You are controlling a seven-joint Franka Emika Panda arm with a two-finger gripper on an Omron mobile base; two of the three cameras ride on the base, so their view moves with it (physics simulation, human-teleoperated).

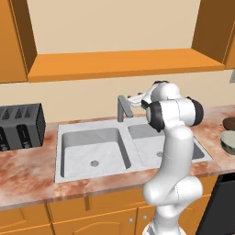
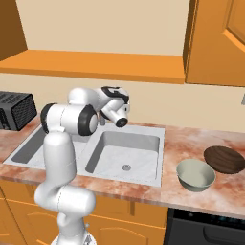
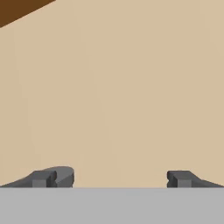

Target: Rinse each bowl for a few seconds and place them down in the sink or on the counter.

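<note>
Kitchen wall, plain beige, is what the hand view looks straight at, so the gripper (image 3: 118, 178) points at the backsplash, not at any bowl. Finger tips sit far apart, nothing between them: jaws spread wide and empty. From the right base view the hand (image 2: 116, 109) hangs over the back edge of the sink (image 2: 143, 178), near the faucet (image 1: 122, 107), above the right basin.

Outward from there: both bowls stand on the counter (image 2: 186, 143) to the robot's right of the sink, well apart from the hand. The pale bowl (image 2: 195, 174) is nearer, just beside the sink's right rim, upright, mouth up. The dark brown bowl (image 2: 225, 159) sits behind and further right, close to or touching the pale one; contact can't be told.

Judgement: no bowl picked yet, rinsing not begun. Next move likely needs the hand to stay by the faucet and lower a little beside it. Both bowls are round, so no long axis to align.
</note>
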